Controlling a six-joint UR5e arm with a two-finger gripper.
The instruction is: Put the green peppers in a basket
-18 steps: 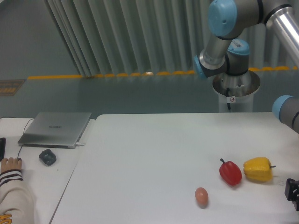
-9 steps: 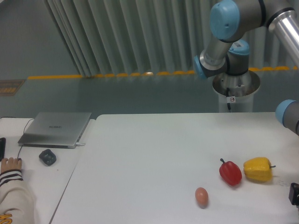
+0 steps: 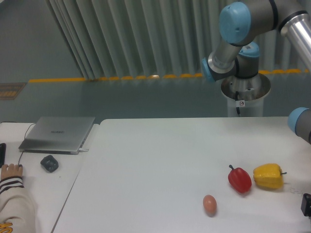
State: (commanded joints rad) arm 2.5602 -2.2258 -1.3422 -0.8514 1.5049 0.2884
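Observation:
No green pepper and no basket show in this view. A red pepper [image 3: 240,179] and a yellow pepper [image 3: 268,176] lie side by side at the right of the white table [image 3: 160,160]. Only a small dark part of my gripper [image 3: 306,204] shows at the right edge of the frame, to the right of and nearer than the yellow pepper. Its fingers are cut off by the frame, so how the jaws stand is hidden. The arm's joints [image 3: 236,22] rise behind the table at the upper right.
A brown egg [image 3: 209,204] lies near the table's front, left of the red pepper. On the left side table are a closed laptop [image 3: 58,134], a dark mouse [image 3: 49,163] and a person's hand [image 3: 10,171] with a striped sleeve.
The gripper has slid to the right, further out of the frame, and less of it shows now. The peppers and egg have not moved.

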